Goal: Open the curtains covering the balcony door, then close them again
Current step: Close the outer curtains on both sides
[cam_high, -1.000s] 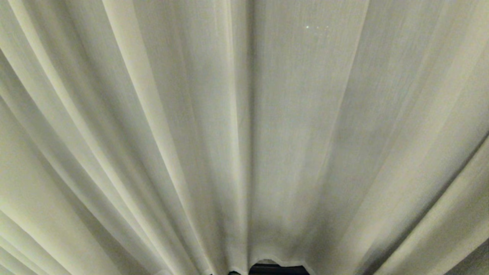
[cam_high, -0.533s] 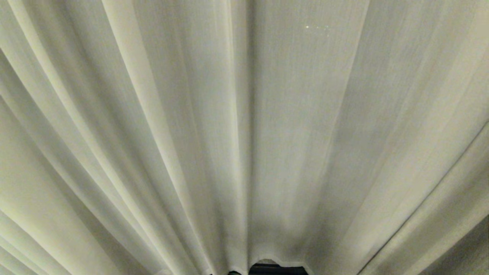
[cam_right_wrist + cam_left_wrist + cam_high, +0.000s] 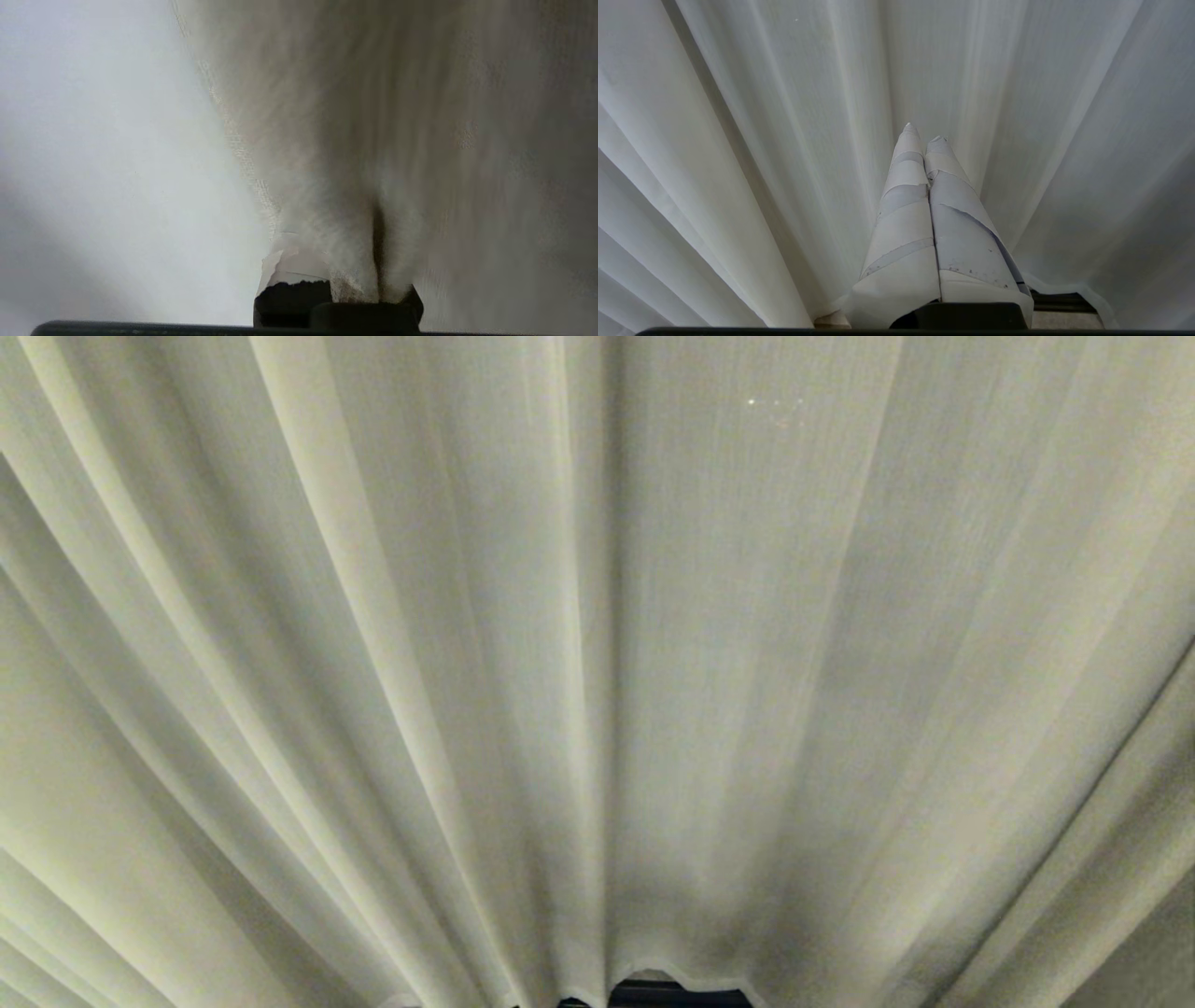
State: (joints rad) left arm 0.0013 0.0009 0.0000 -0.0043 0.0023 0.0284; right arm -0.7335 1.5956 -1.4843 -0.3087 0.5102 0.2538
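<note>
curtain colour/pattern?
Plain cream-white curtains, fine woven texture with soft vertical folds, no print. Head view shows it best.

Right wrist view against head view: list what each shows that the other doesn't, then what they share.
Right wrist only: the right gripper shut on a bunched fold of the curtains, beside a hemmed edge. Head only: broad hanging folds, with a dark strip under the hem; no gripper in sight. Both: the cream woven curtains filling the picture.

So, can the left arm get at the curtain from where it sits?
Probably yes: the left gripper points straight at the curtain folds with nothing between them, though its jaws are shut and would have to open first.
</note>
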